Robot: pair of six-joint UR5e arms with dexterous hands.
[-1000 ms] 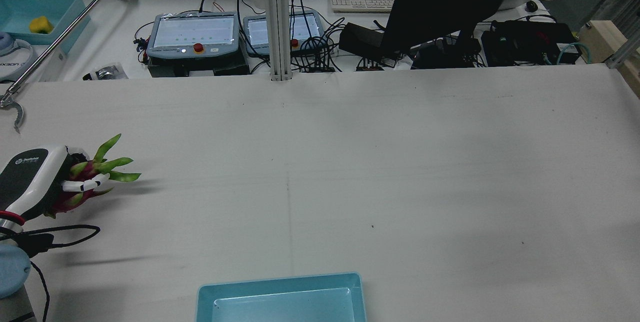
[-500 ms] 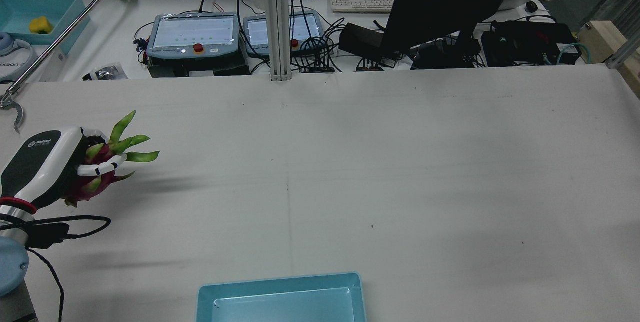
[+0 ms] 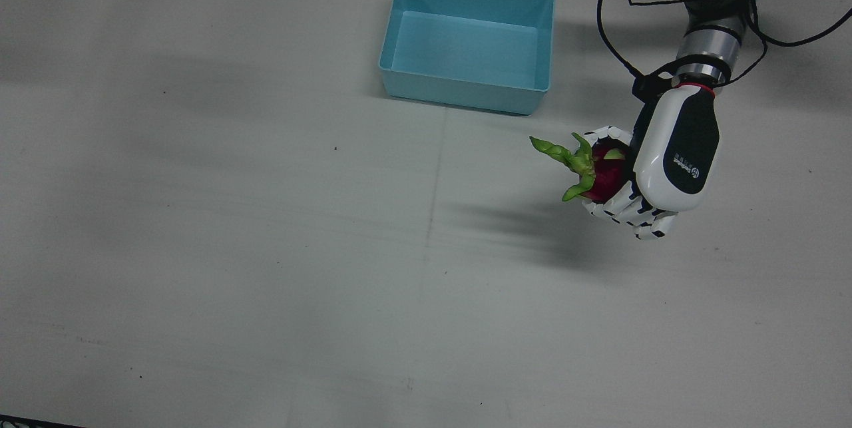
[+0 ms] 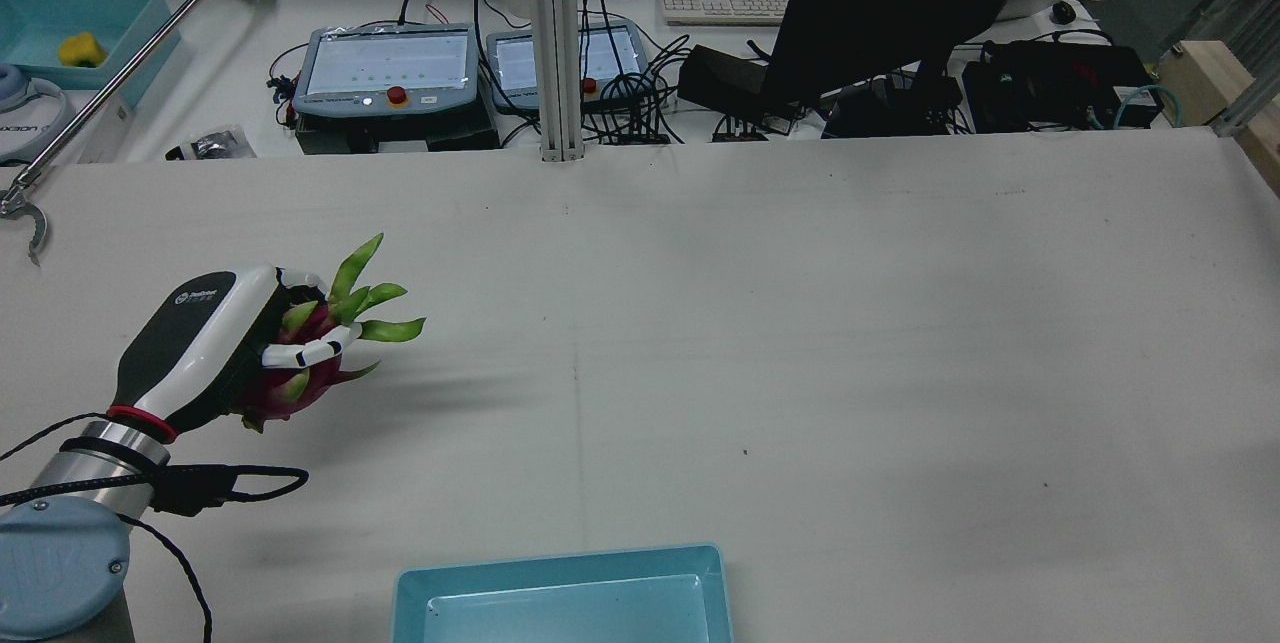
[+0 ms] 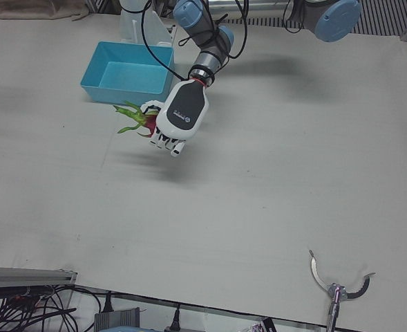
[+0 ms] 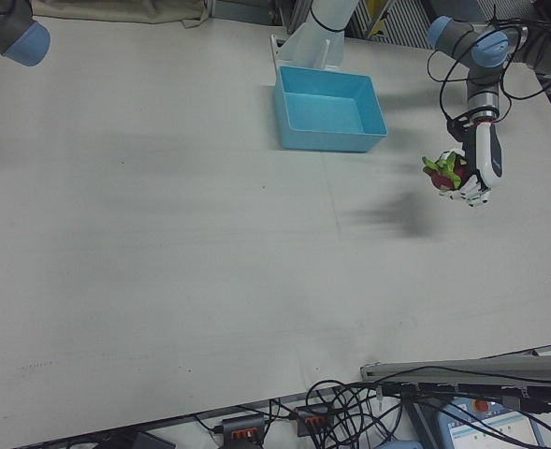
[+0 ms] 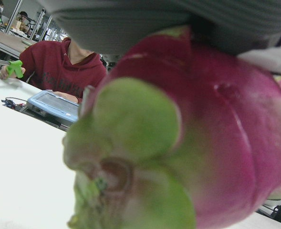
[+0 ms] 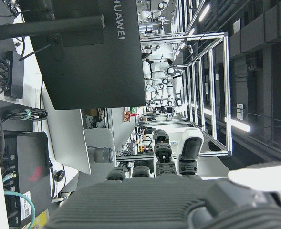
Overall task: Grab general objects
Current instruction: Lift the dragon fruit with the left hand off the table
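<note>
Your white-and-black left hand is clamped around the magenta dragon fruit with green leafy scales and holds it above the white table. Farther off stands the light blue plastic bin. Your right hand's fingers are spread open.

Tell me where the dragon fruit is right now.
The dragon fruit is held above the table in the left hand, on the rear view's left, with the blue bin nearer the robot's base.
</note>
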